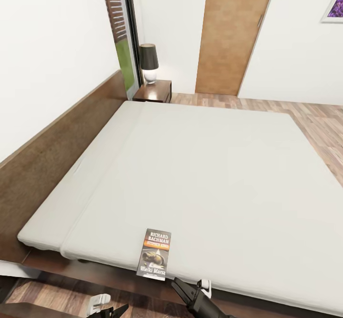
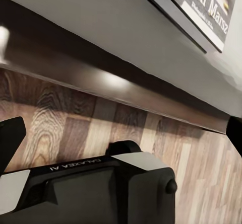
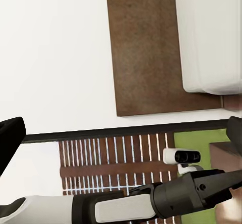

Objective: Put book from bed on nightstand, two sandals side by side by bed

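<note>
Since the book looks thick and stiff, I'd pinch its overhanging edge with my wide-open right gripper.

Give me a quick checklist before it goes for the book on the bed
1. Book lying flat near the bed's near edge: ok.
2. Nothing lying on the book: ok.
3. Right pincer close to the book: not ok, it points at the wall and window.
4. Right pincer open: ok.
5. Left pincer out of the way, low by the frame: ok.
6. Nightstand top free: not ok, a lamp stands there, with some room beside it.
</note>
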Controlling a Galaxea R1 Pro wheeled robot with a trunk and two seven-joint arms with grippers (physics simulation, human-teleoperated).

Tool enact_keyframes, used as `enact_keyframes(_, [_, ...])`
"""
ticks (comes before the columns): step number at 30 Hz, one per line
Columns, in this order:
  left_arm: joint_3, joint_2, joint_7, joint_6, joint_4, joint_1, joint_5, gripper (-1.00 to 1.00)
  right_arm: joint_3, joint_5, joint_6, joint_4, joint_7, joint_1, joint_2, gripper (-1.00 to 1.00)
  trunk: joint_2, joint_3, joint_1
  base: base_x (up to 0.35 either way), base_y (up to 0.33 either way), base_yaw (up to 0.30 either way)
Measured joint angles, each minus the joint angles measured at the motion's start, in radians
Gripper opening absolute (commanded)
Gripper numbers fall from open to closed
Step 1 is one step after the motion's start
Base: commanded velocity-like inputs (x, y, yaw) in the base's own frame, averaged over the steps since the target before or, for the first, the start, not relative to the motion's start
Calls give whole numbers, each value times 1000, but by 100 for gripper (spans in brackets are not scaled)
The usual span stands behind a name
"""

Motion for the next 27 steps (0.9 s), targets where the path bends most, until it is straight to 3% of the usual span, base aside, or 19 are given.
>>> enact_keyframes(5, [0,0,0,0,0,0,0,100,0,0,0,0,0,0,0,100,-35,-16,19,0,0,0])
enact_keyframes(18, [0,0,0,2,0,0,0,100,0,0,0,0,0,0,0,100,-35,-16,19,0,4,0])
enact_keyframes(27, [0,0,0,2,0,0,0,100,0,0,0,-1,0,-1,0,100,-35,-16,19,-66,108,0])
